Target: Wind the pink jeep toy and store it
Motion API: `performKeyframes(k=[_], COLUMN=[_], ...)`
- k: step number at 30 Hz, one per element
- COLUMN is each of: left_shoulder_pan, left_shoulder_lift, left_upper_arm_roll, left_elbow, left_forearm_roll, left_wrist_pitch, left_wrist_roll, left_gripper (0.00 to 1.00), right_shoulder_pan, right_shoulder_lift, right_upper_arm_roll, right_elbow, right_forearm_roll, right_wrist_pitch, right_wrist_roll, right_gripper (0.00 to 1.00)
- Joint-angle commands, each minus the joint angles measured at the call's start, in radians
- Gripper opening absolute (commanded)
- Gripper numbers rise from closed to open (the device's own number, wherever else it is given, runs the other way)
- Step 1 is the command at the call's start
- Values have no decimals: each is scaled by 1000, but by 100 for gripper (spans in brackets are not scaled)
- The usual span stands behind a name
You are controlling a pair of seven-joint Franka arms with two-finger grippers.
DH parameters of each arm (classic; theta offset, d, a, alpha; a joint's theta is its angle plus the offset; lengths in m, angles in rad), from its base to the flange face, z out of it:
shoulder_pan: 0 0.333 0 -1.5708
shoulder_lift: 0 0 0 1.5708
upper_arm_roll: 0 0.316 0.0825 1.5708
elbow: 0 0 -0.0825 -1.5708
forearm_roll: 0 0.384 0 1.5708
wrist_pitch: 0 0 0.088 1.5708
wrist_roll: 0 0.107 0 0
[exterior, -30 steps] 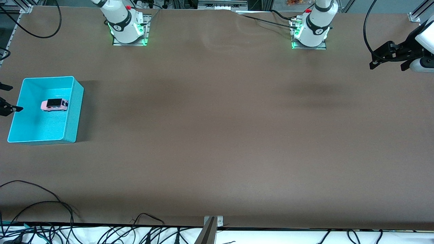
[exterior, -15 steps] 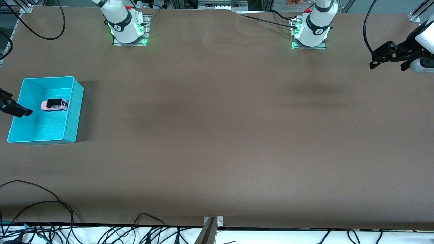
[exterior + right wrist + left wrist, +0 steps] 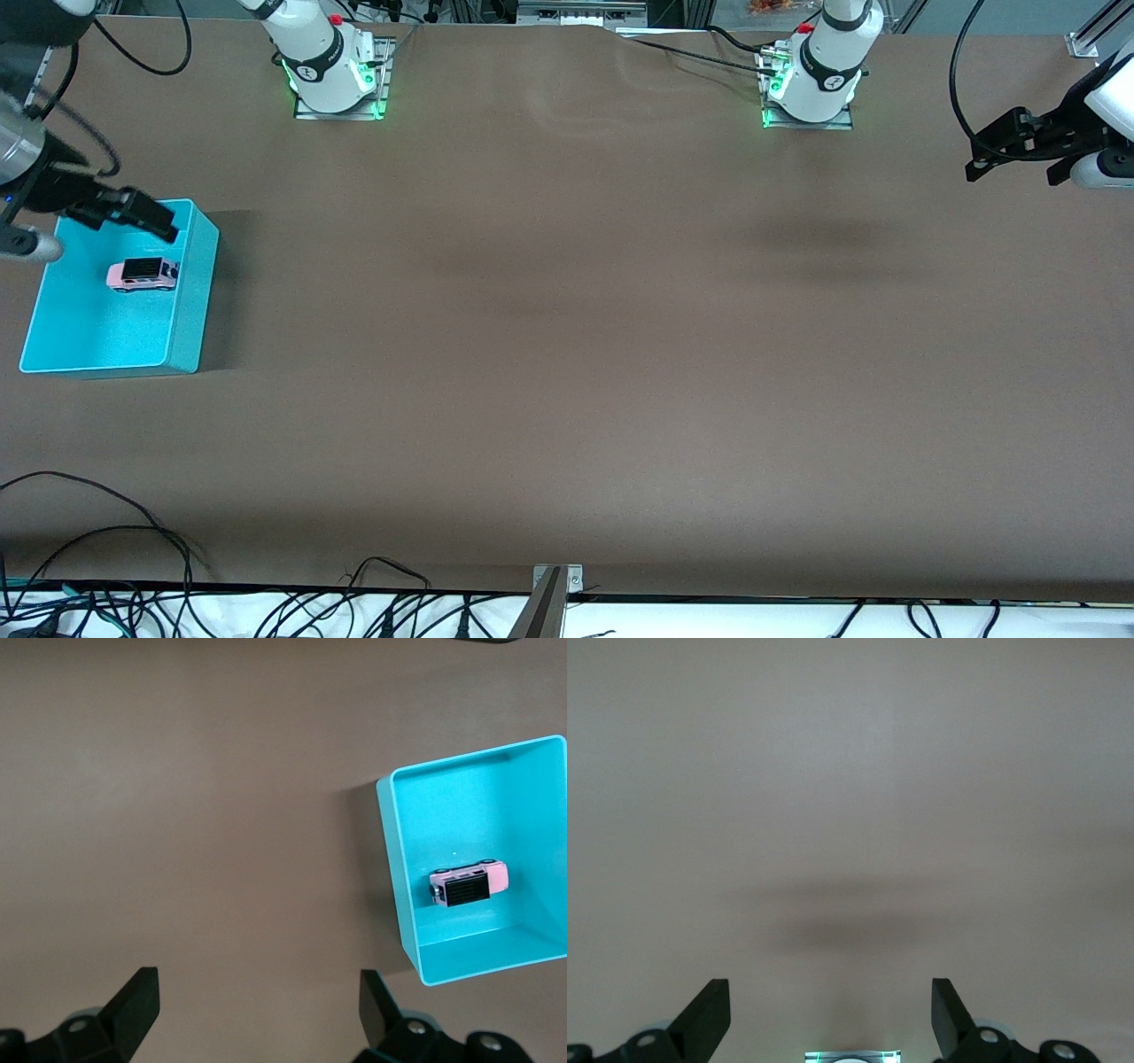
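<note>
The pink jeep toy (image 3: 142, 275), light pink with a black roof, lies inside the teal bin (image 3: 191, 292) at the right arm's end of the table. It also shows in the right wrist view (image 3: 468, 884), inside the bin (image 3: 399, 870). My right gripper (image 3: 146, 217) is open and empty, up in the air over the bin's rim on the side toward the robot bases. In its own view the right gripper (image 3: 257, 992) has bare table between its fingers. My left gripper (image 3: 1013, 173) is open and empty, waiting over the left arm's end of the table, and its own view (image 3: 830, 997) shows bare table and part of an arm base at the bottom edge.
The two arm bases (image 3: 332, 75) (image 3: 811, 84) stand along the table's edge farthest from the front camera. Loose black cables (image 3: 106, 532) and a metal bracket (image 3: 554, 585) lie along the nearest edge. A brown mat (image 3: 567, 337) covers the table.
My right gripper has moved from the table's end beside the bin up and toward the robot bases, over the bin's rim. The jeep, the bin and the left arm have not moved.
</note>
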Motion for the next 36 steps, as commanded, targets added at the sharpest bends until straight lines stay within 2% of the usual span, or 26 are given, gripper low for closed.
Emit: performKeyframes(k=[1,7,12,36], left_shoulder_pan=[-4,-4,-4,-4], left_shoulder_lift=[14,14,14,14], left_upper_arm_roll=[3,3,3,3], left_elbow=[32,32,32,32], left_forearm_roll=[-18,-18,-18,-18], left_wrist_pitch=[-19,-17,-19,-19], left_wrist_roll=[2,2,2,0], left_gripper=[100,100,100,100], right_shoulder_pan=[-7,-6,39,47], right_shoulder_lift=[-70,-64,-56,-53], right_upper_arm_roll=[13,12,-10,-14], right_elbow=[-82,-72,-63,-58], right_forearm_roll=[-8,41,29,1], right_wrist_pitch=[-6,-33,-46,-46], right_wrist_roll=[-48,-48,-47,-50], right_gripper=[100,100,100,100])
